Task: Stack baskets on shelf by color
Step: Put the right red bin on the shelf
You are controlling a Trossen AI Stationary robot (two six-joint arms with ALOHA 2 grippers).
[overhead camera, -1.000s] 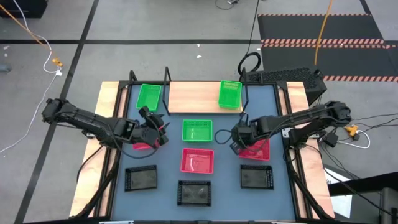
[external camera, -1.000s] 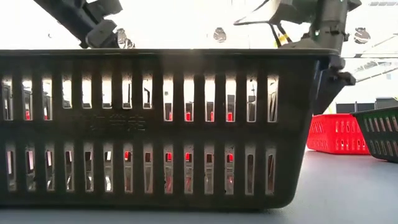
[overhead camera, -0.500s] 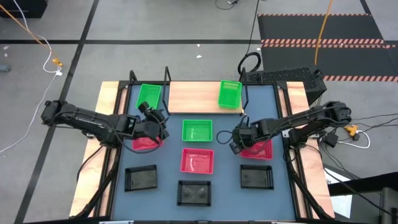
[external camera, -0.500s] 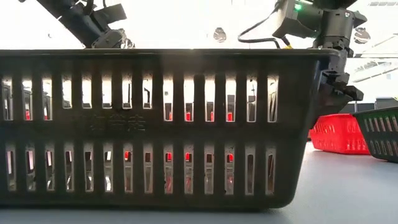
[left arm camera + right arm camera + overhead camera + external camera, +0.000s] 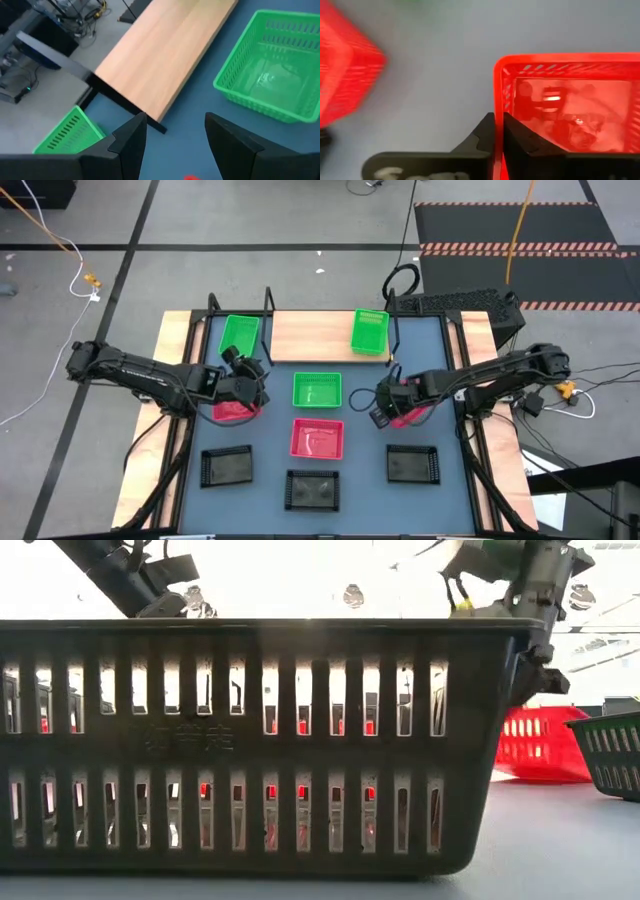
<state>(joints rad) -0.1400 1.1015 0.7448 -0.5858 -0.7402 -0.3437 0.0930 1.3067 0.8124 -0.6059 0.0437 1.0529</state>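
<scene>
While high view looks down: my right gripper [image 5: 381, 408] clenched on left rim of pink-red basket [image 5: 412, 415], right side of table; shelf [image 5: 310, 336] lies ahead, well apart.

Low view: that basket [image 5: 540, 745] tilts, one end raised.

Right wrist view: thin wall pinched between my fingers [image 5: 485, 132].

Left wrist view: left gripper [image 5: 175, 145] released, empty; green basket [image 5: 270, 87] near, perforated.

The left gripper [image 5: 172, 145] shows its two dark fingers [image 5: 131, 142] spread apart over the blue-grey tabletop [image 5: 192, 127]. Past them lies the light-wood shelf [image 5: 165, 50], with one green basket [image 5: 267, 70] on the tabletop just beside its long edge. A second green basket [image 5: 67, 132] sits by the shelf's end.
</scene>
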